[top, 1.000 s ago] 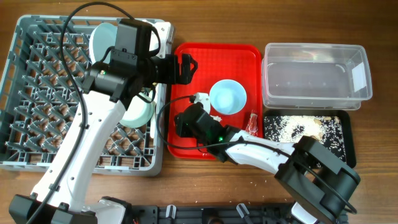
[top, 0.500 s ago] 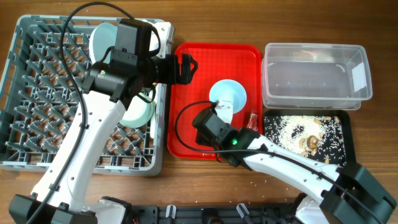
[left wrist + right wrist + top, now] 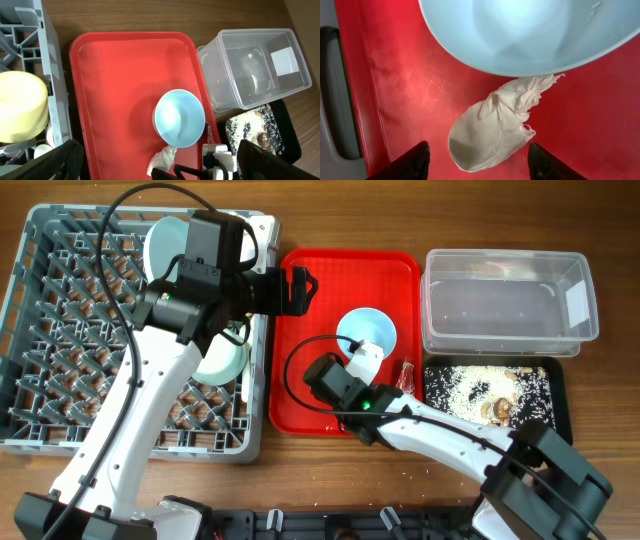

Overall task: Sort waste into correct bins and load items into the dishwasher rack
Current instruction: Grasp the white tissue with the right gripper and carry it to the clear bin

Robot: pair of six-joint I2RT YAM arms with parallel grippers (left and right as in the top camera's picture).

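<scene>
While hanging low over red serving tray (image 3: 400, 100), straddles crumpled white tissue (image 3: 487, 132) with right gripper (image 3: 479, 157): black fingertips (image 3: 410, 165) parted a fair way, one each side of wad, clamping nothing. Leaves bare red between one pad and paper; runs closer on other side, contact unclear. Puts tissue dead ahead of fingers, flat on tray, between them and pale blue bowl (image 3: 520, 30). Reads long axis as diagonal: fat rounded end nearest fingertips, twisted frayed tail reaching away to bowl rim, touching or tucked under, cannot tell. Crosses closing line at an angle, so probably needs just a short drop and squeeze on fat end; risks nudging bowl through snagged tail. Looks soft, creased, matte white, hollowed at round end, easy to crush. Shows same tissue (image 3: 162, 159) from left wrist, at bowl's near edge. Favours right arm plainly: finds left gripper (image 3: 297, 288) well apart, over tray's far corner beside grey dishwasher rack (image 3: 60, 330), spread wide, empty. Points to clear plastic tub (image 3: 500, 252) as likely drop, judging by crumbs (image 3: 465, 385) covering black tray (image 3: 562, 385). Sets both bins beyond tray's right edge, past bowl.
</scene>
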